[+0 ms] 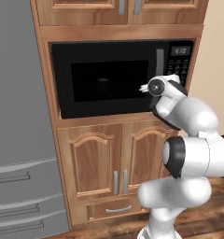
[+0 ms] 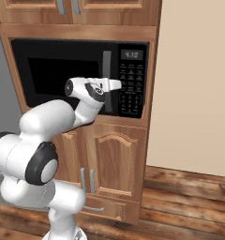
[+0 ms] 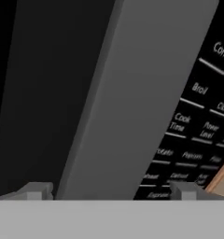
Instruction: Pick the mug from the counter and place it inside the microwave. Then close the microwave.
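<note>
The black microwave (image 1: pixel 104 77) is built into a wooden cabinet column, and its dark window door stands closed. Its long grey vertical handle (image 1: pixel 159 60) runs beside the button panel (image 2: pixel 132 89). My gripper (image 3: pixel 111 191) is open right at this handle (image 3: pixel 132 93), one fingertip (image 3: pixel 39 190) on each side of it, not touching that I can see. In the right base view my hand (image 2: pixel 109 85) sits in front of the handle's lower part. The mug shows faintly through the window, and the counter is out of view.
A grey fridge (image 1: pixel 16 140) stands left of the cabinet column. Wooden cabinet doors (image 1: pixel 104 158) and a drawer sit below the microwave. A beige wall (image 2: pixel 194 84) is to the right, above a wooden floor (image 2: pixel 180 206).
</note>
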